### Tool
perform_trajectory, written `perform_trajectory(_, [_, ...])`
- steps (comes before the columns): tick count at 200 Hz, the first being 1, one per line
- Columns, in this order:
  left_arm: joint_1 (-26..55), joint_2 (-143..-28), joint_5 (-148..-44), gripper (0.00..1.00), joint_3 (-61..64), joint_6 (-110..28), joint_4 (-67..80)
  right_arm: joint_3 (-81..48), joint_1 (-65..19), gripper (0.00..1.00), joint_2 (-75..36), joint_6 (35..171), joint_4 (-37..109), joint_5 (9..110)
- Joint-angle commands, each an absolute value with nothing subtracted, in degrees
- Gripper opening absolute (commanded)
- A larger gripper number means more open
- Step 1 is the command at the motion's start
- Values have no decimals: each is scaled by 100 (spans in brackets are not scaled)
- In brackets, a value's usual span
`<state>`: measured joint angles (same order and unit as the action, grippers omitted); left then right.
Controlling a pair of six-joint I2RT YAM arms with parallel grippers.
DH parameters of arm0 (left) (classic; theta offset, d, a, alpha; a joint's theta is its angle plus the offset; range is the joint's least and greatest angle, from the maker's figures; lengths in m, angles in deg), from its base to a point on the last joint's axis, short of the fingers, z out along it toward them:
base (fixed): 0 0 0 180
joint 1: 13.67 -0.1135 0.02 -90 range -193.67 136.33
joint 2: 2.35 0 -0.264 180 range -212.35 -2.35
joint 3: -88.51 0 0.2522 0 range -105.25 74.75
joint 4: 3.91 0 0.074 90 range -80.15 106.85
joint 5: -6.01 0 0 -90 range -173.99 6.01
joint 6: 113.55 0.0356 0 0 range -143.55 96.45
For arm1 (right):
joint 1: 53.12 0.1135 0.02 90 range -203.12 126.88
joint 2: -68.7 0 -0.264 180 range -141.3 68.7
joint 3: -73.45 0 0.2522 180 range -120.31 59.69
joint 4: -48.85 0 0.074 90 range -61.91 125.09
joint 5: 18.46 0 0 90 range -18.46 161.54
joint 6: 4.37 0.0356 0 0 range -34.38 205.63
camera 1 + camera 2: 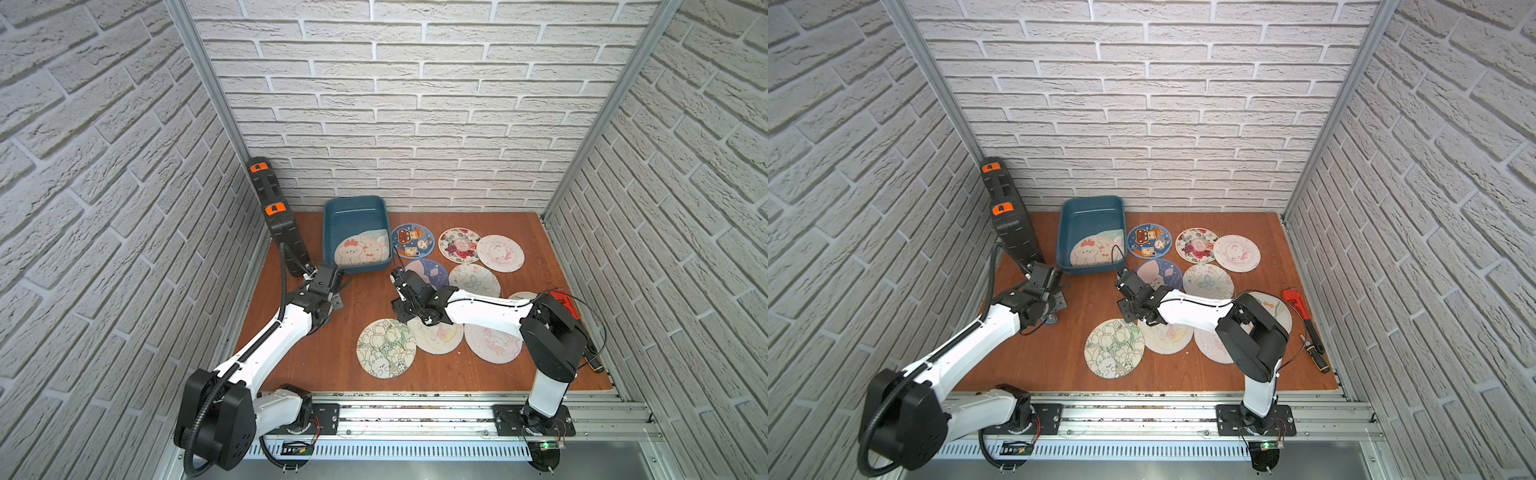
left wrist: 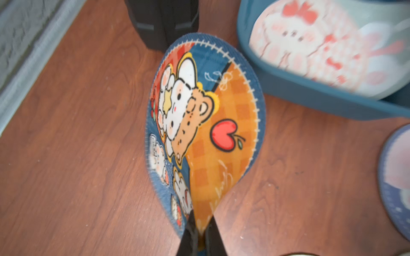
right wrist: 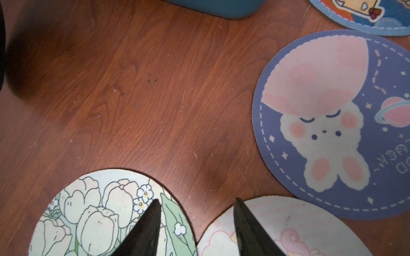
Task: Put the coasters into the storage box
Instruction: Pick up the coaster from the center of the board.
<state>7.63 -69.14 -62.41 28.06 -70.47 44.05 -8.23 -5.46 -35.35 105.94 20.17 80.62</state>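
Held coaster (image 2: 206,124) (blue rim, orange check, bear print): pinched at one edge by the left gripper (image 2: 200,223), jaws pressed together on it. The disc sticks out ahead of the fingers, bowed, and appears clear of the table (image 2: 88,133).

Storage box (image 1: 353,218) lies just to the far right of it, with the near-left corner closest. The box's long axis runs near to far, and at least two bunny coasters are already in its near end.

Judgement: next move is a short carry right and far over the near wall, then release. Black case (image 1: 276,208) stands close on the left, so there is little room that way.

Right gripper (image 3: 196,200): fingers spread, nothing between them, over the gap between the tulip coaster (image 3: 106,217) and a pale pink coaster (image 3: 288,223). The left arm has the delivery. Other coasters (image 1: 459,245) lie on the table right of the box.
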Motion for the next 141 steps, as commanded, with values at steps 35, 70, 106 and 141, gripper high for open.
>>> perform_trajectory(35, [1196, -6751, -5669, 0, 1909, -6609, 4858, -609, -819, 54, -2835, 10758, 1924, 8411])
perform_trajectory(70, [1357, -7032, -5484, 0, 1295, -6257, 4772, -499, -1007, 54, -2554, 10786, 1681, 8718])
perform_trajectory(106, [1365, -7552, -5341, 0, 753, -5700, 4425, -249, -1179, 55, -2259, 10847, 1698, 8822])
perform_trajectory(141, [1358, -8179, -5360, 0, 221, -4989, 4007, -144, -1216, 55, -2166, 10876, 1650, 8848])
